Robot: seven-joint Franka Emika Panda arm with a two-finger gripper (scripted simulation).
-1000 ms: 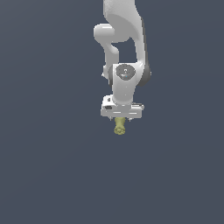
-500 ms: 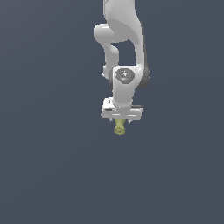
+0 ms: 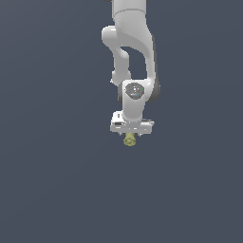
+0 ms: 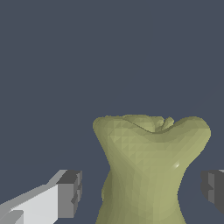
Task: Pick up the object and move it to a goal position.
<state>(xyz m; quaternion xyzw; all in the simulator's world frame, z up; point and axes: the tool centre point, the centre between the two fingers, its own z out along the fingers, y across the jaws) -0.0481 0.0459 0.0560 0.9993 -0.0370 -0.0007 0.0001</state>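
The object (image 3: 129, 140) is a small pale olive-yellow spool-like piece with a narrower waist. In the exterior view it pokes out just below my white gripper (image 3: 130, 135). In the wrist view the object (image 4: 148, 162) stands between my two fingers, and my gripper (image 4: 142, 192) straddles its waist. One grey pad (image 4: 70, 194) and the other pad (image 4: 213, 187) each stand a small gap away from it. The jaws are open and do not touch the object.
Only a plain dark grey-blue surface (image 3: 57, 190) surrounds the arm (image 3: 133, 57). No other objects, containers or goal marker show in either view.
The gripper has come down lower over the object, so less of the object shows below the hand. The object has barely moved.
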